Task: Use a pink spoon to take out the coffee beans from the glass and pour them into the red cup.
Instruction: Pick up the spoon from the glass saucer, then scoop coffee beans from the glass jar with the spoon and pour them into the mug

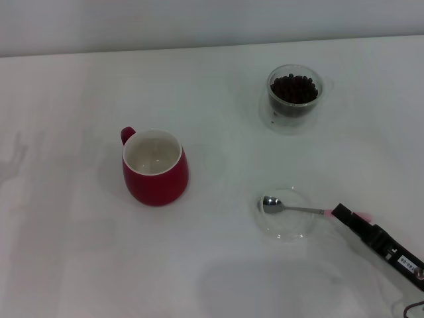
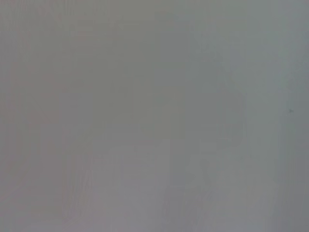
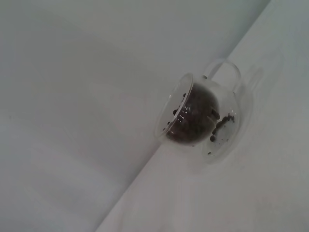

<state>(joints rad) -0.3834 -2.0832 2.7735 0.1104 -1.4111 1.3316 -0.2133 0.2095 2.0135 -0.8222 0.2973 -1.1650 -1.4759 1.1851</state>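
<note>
The red cup (image 1: 154, 169) stands upright at centre left, its white inside bare. The glass (image 1: 293, 93) stands at the back right with a heap of dark coffee beans (image 1: 293, 88) in it. It also shows in the right wrist view (image 3: 212, 130) with the beans (image 3: 193, 118). The pink spoon (image 1: 291, 209) lies with its metal bowl in a flat clear dish (image 1: 291, 228), its pink handle pointing right. My right gripper (image 1: 346, 214) is at the handle, covering its middle; pink shows on both sides of it. My left gripper is out of view.
The white table (image 1: 79, 252) runs to a back edge against a pale wall (image 1: 199, 20). The left wrist view shows only a blank grey surface.
</note>
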